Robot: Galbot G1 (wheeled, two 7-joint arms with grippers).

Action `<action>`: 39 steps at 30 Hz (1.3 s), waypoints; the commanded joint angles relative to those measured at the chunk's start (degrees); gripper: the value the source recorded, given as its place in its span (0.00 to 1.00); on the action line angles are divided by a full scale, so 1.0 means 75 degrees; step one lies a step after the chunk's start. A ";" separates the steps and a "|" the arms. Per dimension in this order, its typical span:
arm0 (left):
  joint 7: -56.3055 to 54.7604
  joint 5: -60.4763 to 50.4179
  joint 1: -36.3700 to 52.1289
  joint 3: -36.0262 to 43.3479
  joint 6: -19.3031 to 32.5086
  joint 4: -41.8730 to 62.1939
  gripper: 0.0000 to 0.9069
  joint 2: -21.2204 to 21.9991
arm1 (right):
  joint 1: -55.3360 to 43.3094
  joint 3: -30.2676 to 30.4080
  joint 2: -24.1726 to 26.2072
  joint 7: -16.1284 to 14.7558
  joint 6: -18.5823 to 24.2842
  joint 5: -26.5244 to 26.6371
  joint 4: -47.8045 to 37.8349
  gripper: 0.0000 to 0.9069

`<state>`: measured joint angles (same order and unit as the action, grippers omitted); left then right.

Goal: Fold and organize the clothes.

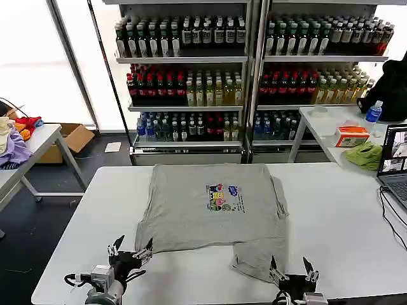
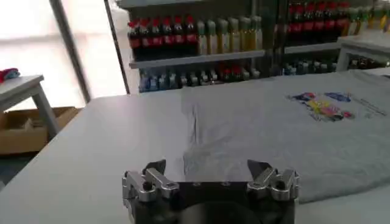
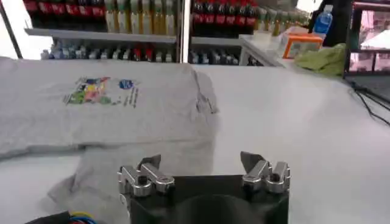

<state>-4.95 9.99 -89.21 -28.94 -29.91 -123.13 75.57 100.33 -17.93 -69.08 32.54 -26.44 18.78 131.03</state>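
One light grey T-shirt (image 1: 210,213) lies spread on the white table (image 1: 337,216), chest print (image 1: 222,197) facing up, roughly central on the tabletop. The upper body of the garment lies flat; the near right portion, a sleeve or folded flap (image 1: 257,257), trails toward the table's front edge and is creased.

Left gripper (image 1: 130,249) sits low at the near edge of the table, just beside the shirt's near left corner. Its fingers stand well apart and hold nothing; in the left wrist view the left gripper (image 2: 210,173) faces the shirt's edge (image 2: 256,158) with cloth showing beyond the gap.

Right gripper (image 1: 293,270) sits at the near edge, just beside the trailing flap. Its fingers are likewise spread wide and empty; in the right wrist view the right gripper (image 3: 202,165) hovers over the creased grey cloth (image 3: 146,152).

On a side table to the right rest a lime-green cloth (image 1: 365,154), an orange box (image 1: 351,135) and a laptop (image 1: 394,162).
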 commanded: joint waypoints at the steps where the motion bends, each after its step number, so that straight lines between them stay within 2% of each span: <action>1: -0.0055 0.0129 0.0002 0.0073 -0.0104 0.0354 1.00 -0.0017 | 0.0088 0.0069 -0.0038 0.0107 -0.0038 0.0015 -0.0032 1.00; 17: -0.0149 0.0314 0.0062 0.0158 -0.0100 0.0652 1.00 0.0068 | -0.0041 0.0233 -0.0150 0.0081 -0.0014 -0.0051 -0.0349 1.00; 18: -0.0148 0.0325 0.0049 0.0151 -0.0102 0.0639 0.83 0.0060 | -0.0041 0.0235 -0.0148 0.0071 -0.0007 -0.0056 -0.0361 1.00; 19: -0.0148 0.0335 0.0045 0.0148 -0.0104 0.0635 0.52 0.0062 | -0.0041 0.0238 -0.0148 0.0062 -0.0001 -0.0063 -0.0375 1.00; 20: -0.0147 0.0341 0.0032 0.0145 -0.0107 0.0637 0.40 0.0061 | -0.0041 0.0248 -0.0146 0.0050 0.0008 -0.0071 -0.0402 1.00; 21: -0.0142 0.0350 0.0022 0.0144 -0.0111 0.0640 0.11 0.0060 | -0.0043 0.0262 -0.0148 0.0047 0.0015 -0.0080 -0.0436 0.71; 22: -0.0140 0.0353 0.0011 0.0143 -0.0112 0.0645 0.11 0.0060 | -0.0044 0.0275 -0.0153 0.0046 0.0017 -0.0092 -0.0452 0.36; 23: -0.0133 0.0349 -0.0020 0.0144 -0.0110 0.0655 0.01 0.0059 | -0.0044 0.0314 -0.0162 0.0024 0.0030 -0.0155 -0.0491 0.00; 28: -0.0089 0.0335 -0.0111 0.0156 -0.0111 0.0672 0.01 0.0059 | -0.0049 0.0470 -0.0148 -0.0056 0.0223 -0.0355 -0.0627 0.00; 39: -0.0089 0.0231 -0.0108 0.0236 -0.0094 0.0717 0.01 0.0130 | -0.0036 0.0456 -0.0108 -0.0137 0.0480 -0.0285 -0.0850 0.00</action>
<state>-5.58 12.00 -89.92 -27.44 -30.48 -118.40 76.34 99.69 -14.89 -69.74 31.26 -22.98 16.91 125.07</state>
